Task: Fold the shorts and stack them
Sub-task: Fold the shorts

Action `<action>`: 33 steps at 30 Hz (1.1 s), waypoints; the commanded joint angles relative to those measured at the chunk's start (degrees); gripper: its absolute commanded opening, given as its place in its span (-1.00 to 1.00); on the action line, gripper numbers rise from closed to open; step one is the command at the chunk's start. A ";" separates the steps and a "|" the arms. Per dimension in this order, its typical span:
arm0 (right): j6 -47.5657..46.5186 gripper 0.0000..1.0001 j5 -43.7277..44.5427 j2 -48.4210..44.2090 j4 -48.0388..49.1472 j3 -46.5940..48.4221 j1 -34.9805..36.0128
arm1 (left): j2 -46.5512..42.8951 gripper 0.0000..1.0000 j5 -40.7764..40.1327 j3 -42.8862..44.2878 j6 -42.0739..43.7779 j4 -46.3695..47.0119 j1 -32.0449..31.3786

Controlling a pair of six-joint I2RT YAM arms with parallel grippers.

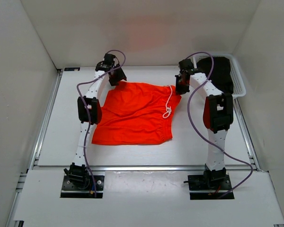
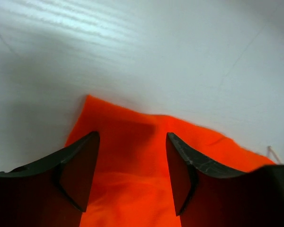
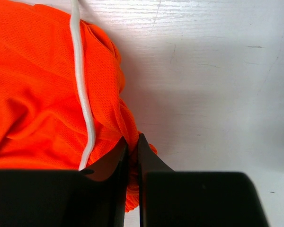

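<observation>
The orange-red shorts [image 1: 135,113] lie spread on the white table between the arms, with the white drawstring [image 1: 169,101] trailing over their right side. My left gripper [image 1: 116,78] is open above the shorts' far left corner [image 2: 128,142], its jaws apart over the fabric and holding nothing. My right gripper [image 1: 181,85] is shut on the gathered waistband edge [image 3: 132,142] at the far right corner. The drawstring [image 3: 83,94] runs down just left of the right jaws.
A white basket [image 1: 236,78] with dark cloth [image 1: 220,71] in it stands at the back right, close behind the right arm. White walls enclose the table on three sides. A metal rail [image 1: 142,168] runs along the table's near edge.
</observation>
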 commanded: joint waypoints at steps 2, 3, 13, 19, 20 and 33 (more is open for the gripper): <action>-0.22 -1.00 -0.85 0.36 -0.55 1.50 -0.20 | 1.11 0.33 3.23 2.82 -1.91 3.05 0.48; -0.22 -1.00 -0.85 0.36 -0.55 1.50 -0.20 | 1.11 0.30 3.23 2.83 -1.91 3.84 0.48; -0.22 -1.00 -1.91 1.06 -0.55 2.73 -0.20 | -4.25 0.38 -9.60 -1.30 2.21 3.85 0.48; -0.22 -1.00 -1.91 2.20 -1.08 3.26 -0.20 | -4.25 0.57 -16.27 -1.83 5.47 3.85 -0.75; -0.22 -1.00 -1.91 2.21 -1.08 3.26 -0.20 | -4.25 0.57 -17.42 -1.83 5.47 3.85 -1.27; -0.22 -1.00 -3.57 4.32 -1.08 3.78 -0.20 | -5.39 0.54 -19.89 -5.69 4.25 6.31 -0.22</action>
